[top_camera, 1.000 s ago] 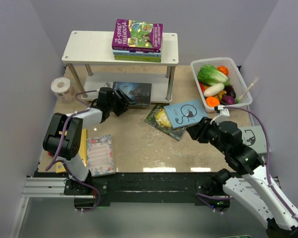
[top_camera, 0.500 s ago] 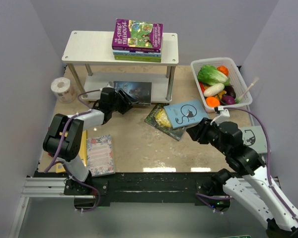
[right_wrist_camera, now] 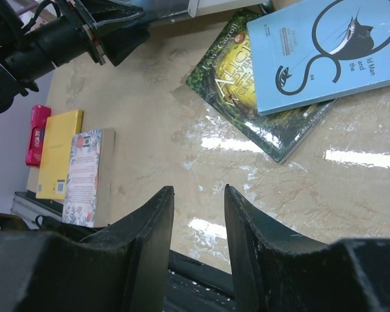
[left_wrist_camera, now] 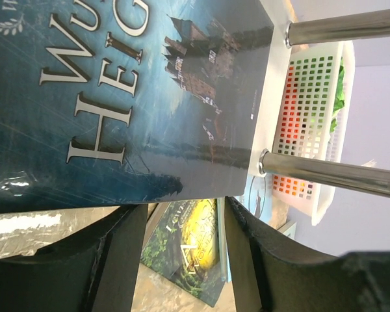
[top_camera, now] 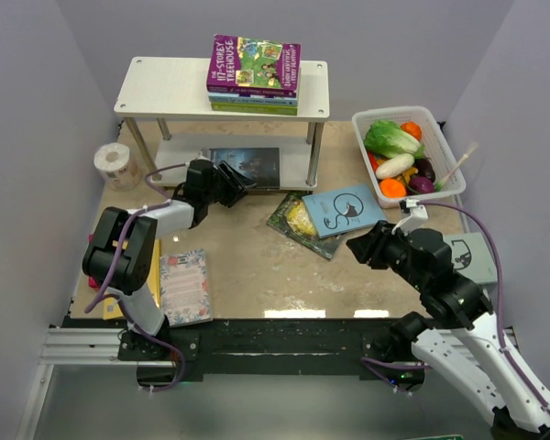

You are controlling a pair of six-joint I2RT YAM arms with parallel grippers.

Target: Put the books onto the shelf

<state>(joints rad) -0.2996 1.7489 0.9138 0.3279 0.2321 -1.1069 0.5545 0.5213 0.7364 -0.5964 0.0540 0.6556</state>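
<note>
Left wrist view: dark-blue castle-cover book (left_wrist_camera: 149, 97) flat on pale shelf (left_wrist_camera: 268, 110), left claw (left_wrist_camera: 184, 214) and right claw (right_wrist_camera: 196, 195) spread.

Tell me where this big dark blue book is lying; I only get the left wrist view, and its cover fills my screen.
Observer: The dark blue book lies flat on the lower board of the pale wooden shelf with metal legs.
Operator: Is the upper board bare?
Observer: No, a stack of books, with a purple and green cover uppermost, sits on it.
Operator: Any other books on the table?
Observer: Beside the left arm lie a pink floral book and a thin yellow book.
</note>
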